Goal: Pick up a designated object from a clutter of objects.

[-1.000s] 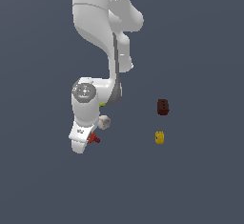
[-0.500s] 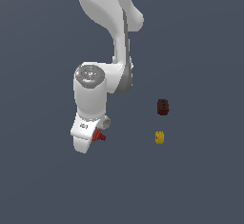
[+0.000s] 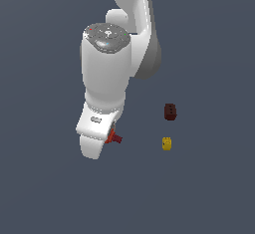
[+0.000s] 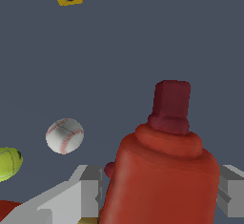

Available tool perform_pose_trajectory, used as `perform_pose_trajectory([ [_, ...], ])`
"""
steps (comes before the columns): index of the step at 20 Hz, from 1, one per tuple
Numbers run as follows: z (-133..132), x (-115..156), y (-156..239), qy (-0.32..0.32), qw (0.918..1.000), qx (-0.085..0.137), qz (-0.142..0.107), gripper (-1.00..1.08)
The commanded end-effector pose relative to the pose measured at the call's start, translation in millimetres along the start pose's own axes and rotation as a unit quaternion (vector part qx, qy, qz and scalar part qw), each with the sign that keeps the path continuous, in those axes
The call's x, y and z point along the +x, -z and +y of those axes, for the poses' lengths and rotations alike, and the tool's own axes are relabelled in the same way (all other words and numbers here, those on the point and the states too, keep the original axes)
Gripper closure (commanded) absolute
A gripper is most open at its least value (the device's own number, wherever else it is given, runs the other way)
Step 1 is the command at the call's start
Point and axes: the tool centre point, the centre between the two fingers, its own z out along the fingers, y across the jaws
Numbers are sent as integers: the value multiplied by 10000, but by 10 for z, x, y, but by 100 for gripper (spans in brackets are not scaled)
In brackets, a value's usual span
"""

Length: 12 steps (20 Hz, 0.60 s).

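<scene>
The red bottle (image 4: 164,170) is being gripped between the gripper (image 4: 157,192) fingers (image 4: 88,189); it is being raised further, so lifting appears underway.

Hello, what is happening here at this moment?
A Panda arm is working on the red bottle in a small clutter. The wrist view shows the bottle between the two fingers; whether they already press it is hard to tell. The baseball, tennis ball, yellow piece and brown block lie apart, untouched.
</scene>
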Motion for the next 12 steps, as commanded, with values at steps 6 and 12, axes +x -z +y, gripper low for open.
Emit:
perform_pose_trajectory([
  [6,206,247,764,-7,10000,-10,5,108],
  [12,340,394,1202,-13,10000,-7,1,108],
])
